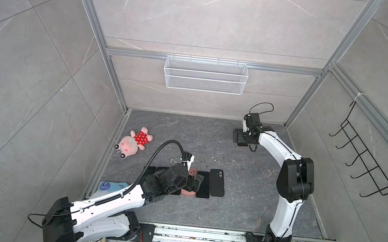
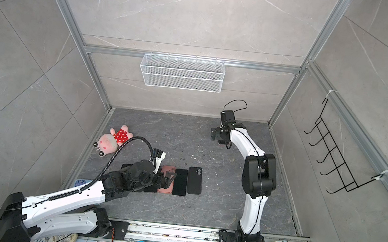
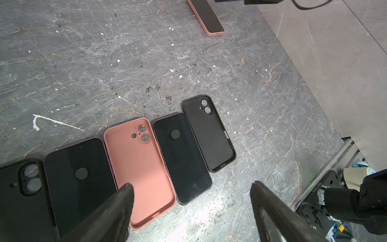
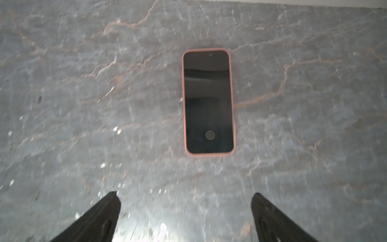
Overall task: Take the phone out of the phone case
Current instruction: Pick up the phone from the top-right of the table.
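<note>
Left jaws gape over the empty pink case [image 3: 138, 174]; right jaws gape above the cased phone [image 4: 209, 102] (screen up).

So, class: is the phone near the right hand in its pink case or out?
In: a pink case rims the phone all round its dark screen.

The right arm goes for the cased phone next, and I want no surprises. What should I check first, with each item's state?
1. ok: right gripper open.
2. ok: phone seated in pink case, screen up.
3. ok: nothing touching the pink case on the table.
4. ok: left gripper open, holding nothing.
5. ok: right gripper well clear above the phone.
</note>
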Robot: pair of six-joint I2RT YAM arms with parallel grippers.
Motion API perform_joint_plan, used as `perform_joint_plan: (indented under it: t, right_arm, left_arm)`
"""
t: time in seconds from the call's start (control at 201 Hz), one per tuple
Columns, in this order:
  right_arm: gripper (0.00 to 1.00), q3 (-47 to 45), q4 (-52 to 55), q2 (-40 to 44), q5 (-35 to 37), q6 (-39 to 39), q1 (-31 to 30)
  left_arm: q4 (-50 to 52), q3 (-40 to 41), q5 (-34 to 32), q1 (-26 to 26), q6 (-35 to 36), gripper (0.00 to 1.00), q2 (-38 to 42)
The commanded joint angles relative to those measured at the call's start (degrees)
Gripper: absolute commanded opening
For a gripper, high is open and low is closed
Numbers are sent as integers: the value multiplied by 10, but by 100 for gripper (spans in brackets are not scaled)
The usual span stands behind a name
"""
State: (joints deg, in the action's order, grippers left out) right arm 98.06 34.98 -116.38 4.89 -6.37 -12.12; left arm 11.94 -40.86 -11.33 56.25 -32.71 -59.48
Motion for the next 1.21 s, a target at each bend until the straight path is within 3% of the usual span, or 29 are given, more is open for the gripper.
perform_joint_plan:
  t: [0.0,0.324,1.201]
  right_arm:
    - [100,67,41,-57,-18,31,6]
    - [100,192,93,-188,-34,42,27]
    - [99,296,184,-285,-46,76,47]
  left_arm:
    - [-36,0,7,-4,11,89,0]
    - [-33,-19,4,-10,16,89,-18]
    - [-38,-25,19,-35,19,89,-27]
